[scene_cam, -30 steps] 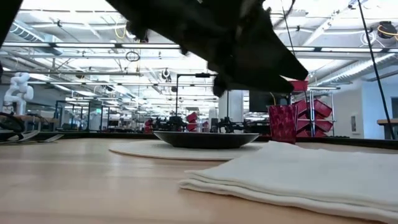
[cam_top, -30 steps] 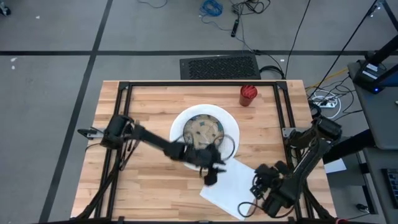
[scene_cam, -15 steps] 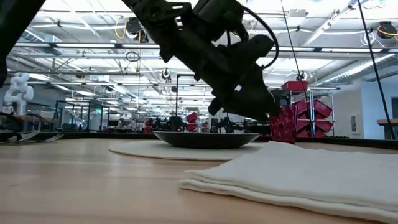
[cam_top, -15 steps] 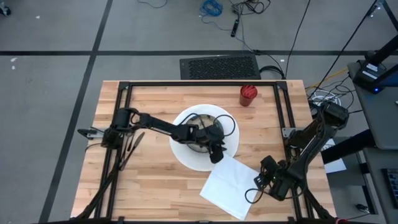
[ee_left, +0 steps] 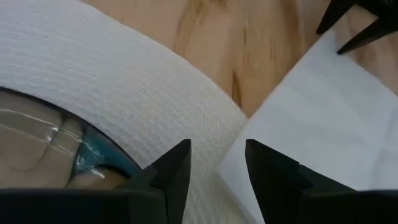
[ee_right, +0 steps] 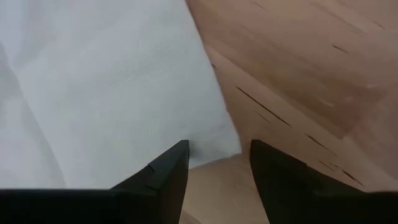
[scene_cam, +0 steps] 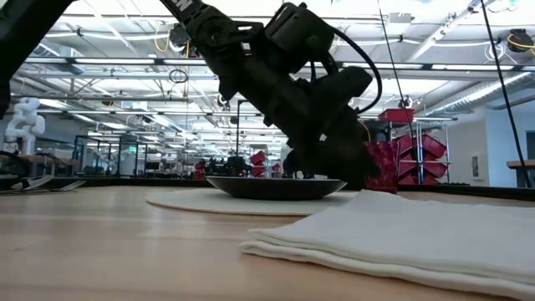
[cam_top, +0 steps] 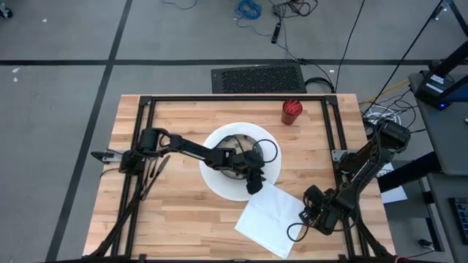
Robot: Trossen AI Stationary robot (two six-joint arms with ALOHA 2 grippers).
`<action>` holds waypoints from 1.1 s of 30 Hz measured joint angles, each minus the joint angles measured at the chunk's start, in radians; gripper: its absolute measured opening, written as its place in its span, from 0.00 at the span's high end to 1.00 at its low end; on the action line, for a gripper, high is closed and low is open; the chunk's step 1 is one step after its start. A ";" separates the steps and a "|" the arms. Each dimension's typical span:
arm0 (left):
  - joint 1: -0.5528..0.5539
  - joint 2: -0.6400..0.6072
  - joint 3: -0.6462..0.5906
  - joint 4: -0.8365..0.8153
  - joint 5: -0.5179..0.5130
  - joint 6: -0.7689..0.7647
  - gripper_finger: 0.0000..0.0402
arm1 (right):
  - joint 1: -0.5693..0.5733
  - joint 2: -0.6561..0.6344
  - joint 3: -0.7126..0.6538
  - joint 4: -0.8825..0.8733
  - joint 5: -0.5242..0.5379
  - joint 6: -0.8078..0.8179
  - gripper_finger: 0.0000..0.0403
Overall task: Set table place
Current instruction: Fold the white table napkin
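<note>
A shallow dark dish (cam_top: 238,150) with a blue rim sits on a round white placemat (cam_top: 216,179) in the middle of the table (cam_top: 183,219). A folded white napkin (cam_top: 272,213) lies flat on the wood near the placemat's near right edge. My left gripper (cam_top: 254,184) hangs open over that edge of the placemat (ee_left: 124,81), beside the dish (ee_left: 43,149) and the napkin's far corner (ee_left: 249,130). My right gripper (cam_top: 307,212) points steeply down, open, with its fingers standing on either side of the napkin's right corner (ee_right: 217,140).
A red cup (cam_top: 292,112) stands upright at the far right of the table, behind the dish in the low view (scene_cam: 380,165). A black tube frame (cam_top: 234,98) runs around the tabletop. Cutlery lies to the left, and bare wood along the near edge.
My left gripper has swung from above the napkin's far corner toward the table's far edge and sunk a little, ending over the placemat's near right edge. My right gripper has tipped further down and sunk toward the napkin's right corner. The napkin and dish have stayed put.
</note>
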 joint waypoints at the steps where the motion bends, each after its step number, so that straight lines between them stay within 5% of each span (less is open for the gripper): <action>1: 0.001 0.000 0.000 0.000 0.000 0.000 0.65 | -0.004 0.000 0.000 0.001 -0.001 -0.008 0.61; 10: 0.003 0.003 0.001 0.002 0.021 -0.018 0.65 | -0.013 0.000 0.007 0.025 0.028 -0.066 0.74; 18: 0.002 -0.005 0.061 -0.151 0.027 0.035 0.65 | -0.034 0.002 0.008 0.087 0.081 -0.226 0.97; 26: 0.011 -0.006 0.180 -0.379 0.037 0.164 0.65 | -0.061 0.002 0.117 -0.148 0.093 -0.368 0.99; 33: 0.032 -0.003 0.212 -0.414 0.138 0.239 0.65 | -0.060 0.002 0.265 -0.337 0.219 -0.530 1.00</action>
